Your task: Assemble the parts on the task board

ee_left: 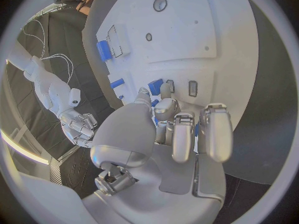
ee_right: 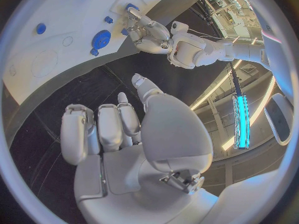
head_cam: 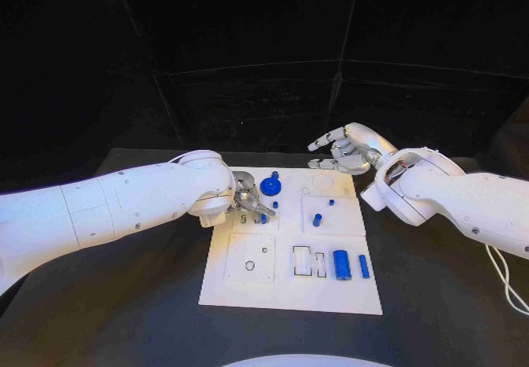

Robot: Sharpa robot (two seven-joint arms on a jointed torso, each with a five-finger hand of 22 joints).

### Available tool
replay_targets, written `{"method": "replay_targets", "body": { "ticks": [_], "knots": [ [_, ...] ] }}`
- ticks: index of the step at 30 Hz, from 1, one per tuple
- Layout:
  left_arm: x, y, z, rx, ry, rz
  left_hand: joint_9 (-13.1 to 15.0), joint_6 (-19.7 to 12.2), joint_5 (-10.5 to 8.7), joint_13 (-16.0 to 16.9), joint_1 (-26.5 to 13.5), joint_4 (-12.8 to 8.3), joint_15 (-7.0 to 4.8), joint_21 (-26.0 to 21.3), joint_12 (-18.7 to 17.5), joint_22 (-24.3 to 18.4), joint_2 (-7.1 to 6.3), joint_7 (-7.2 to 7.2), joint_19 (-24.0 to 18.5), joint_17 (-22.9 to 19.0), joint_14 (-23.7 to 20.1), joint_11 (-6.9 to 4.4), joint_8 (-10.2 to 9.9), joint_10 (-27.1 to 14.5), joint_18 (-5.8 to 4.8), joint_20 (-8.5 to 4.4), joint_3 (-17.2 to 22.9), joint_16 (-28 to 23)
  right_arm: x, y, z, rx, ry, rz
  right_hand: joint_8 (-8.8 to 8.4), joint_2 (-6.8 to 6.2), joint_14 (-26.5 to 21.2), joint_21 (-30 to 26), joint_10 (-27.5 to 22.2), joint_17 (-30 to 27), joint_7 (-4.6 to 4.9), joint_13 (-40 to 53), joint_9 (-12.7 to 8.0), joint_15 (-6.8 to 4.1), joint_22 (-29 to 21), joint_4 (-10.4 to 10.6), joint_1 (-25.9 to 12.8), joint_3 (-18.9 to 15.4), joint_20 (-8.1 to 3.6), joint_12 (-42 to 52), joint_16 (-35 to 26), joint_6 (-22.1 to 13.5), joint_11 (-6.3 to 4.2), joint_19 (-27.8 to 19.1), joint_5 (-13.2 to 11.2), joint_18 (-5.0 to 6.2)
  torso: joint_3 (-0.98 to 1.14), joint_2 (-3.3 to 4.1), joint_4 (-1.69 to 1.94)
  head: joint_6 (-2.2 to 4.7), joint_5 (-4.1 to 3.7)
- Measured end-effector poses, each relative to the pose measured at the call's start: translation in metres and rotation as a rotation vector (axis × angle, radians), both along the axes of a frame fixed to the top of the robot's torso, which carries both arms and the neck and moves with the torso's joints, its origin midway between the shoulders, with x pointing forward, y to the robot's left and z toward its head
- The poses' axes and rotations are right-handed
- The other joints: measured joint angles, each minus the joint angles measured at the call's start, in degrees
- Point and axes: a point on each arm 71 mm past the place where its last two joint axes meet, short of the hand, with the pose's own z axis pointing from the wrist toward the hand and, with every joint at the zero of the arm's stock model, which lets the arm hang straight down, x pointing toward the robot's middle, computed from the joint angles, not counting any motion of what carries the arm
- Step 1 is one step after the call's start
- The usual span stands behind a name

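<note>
Silver fingers of the left hand [head_cam: 245, 200] curl down onto the white rectangular task board [head_cam: 289, 294] on the black tabletop [head_cam: 132, 306], closed around a small blue part [ee_left: 155, 86] at their tips; a round blue disc part [head_cam: 270, 186] lies just beyond them. The right hand [head_cam: 345, 149] hovers past the board's far edge, fingers loosely spread and holding nothing.

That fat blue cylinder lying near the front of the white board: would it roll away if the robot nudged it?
Probably. The cylinder lies on its round side on the flat board, so a sideways push would likely roll it. It looks smooth and solid, so probably stiff and maybe slippery. The thin blue bar beside it might stop it.
</note>
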Motion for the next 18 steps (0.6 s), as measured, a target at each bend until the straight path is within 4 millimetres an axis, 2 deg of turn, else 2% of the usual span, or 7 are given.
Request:
{"method": "replay_targets", "body": {
  "ticks": [9,14,15,18],
  "knots": [
    [0.0002,-0.0017,-0.0005,0.008,0.007,-0.007,0.5,-0.2,0.0,0.0,0.7,-0.8,0.0,0.0,0.0,0.0,0.52,0.21,0.0,0.0,0.0,0.0,0.6,0.0,0.0,0.0,0.5,0.0,0.0007,0.002,-0.0006,-0.002,0.004,0.004,-0.02,0.0,0.0,0.0,0.0,0.0,0.0,0.0,0.0,0.0,0.0,0.0,0.0,0.0,0.0,0.0,0.0,0.0,0.0,0.0,0.3,0.0,0.0,0.03,0.0,-0.25,-0.02],
    [-0.0001,-0.0025,0.0,0.007,0.005,-0.008,1.1,-0.6,0.0,0.0,4.1,-2.9,-0.4,0.0,0.0,0.0,2.59,-0.22,0.0,0.0,0.0,-0.13,0.8,0.1,0.0,0.0,2.6,0.0,0.0014,0.0015,-0.001,-0.003,0.005,0.003,-0.02,0.0,0.0,0.0,0.0,0.0,0.0,0.0,0.0,0.0,0.0,0.0,0.0,0.0,0.0,0.0,0.0,0.0,0.0,0.0,0.3,0.0,-0.02,0.03,0.0,-0.39,-0.01],
    [-0.0001,-0.0026,0.0001,0.006,0.004,-0.008,1.2,-0.9,0.0,0.0,5.4,-3.9,-0.42,0.0,0.0,0.0,3.29,-0.29,0.1,0.0,0.0,-0.21,0.8,0.2,0.0,-0.11,3.6,0.0,0.0014,0.0015,-0.001,-0.004,0.006,0.003,-0.02,0.0,0.0,0.0,0.0,0.0,0.0,0.0,0.0,0.0,0.0,0.0,0.0,0.0,0.0,0.0,0.0,0.0,0.0,0.0,0.4,-0.01,-0.02,0.03,0.01,-0.44,-0.01],
    [-0.0004,-0.0032,0.001,0.001,-0.001,-0.009,1.3,-1.3,-0.05,-0.3,7.4,-5.9,-0.62,0.0,0.0,0.0,4.06,-0.44,0.1,0.0,-0.2,-0.42,0.9,0.0,0.0,-0.28,5.7,0.0,0.0017,0.0016,-0.0013,-0.005,0.008,0.003,-0.03,0.0,0.0,0.0,0.0,0.0,0.0,0.1,0.0,0.0,0.0,0.0,0.0,0.0,0.0,0.0,0.0,0.0,0.0,0.0,0.5,0.0,-0.03,0.01,0.02,-0.5,-0.01]
  ]
}}
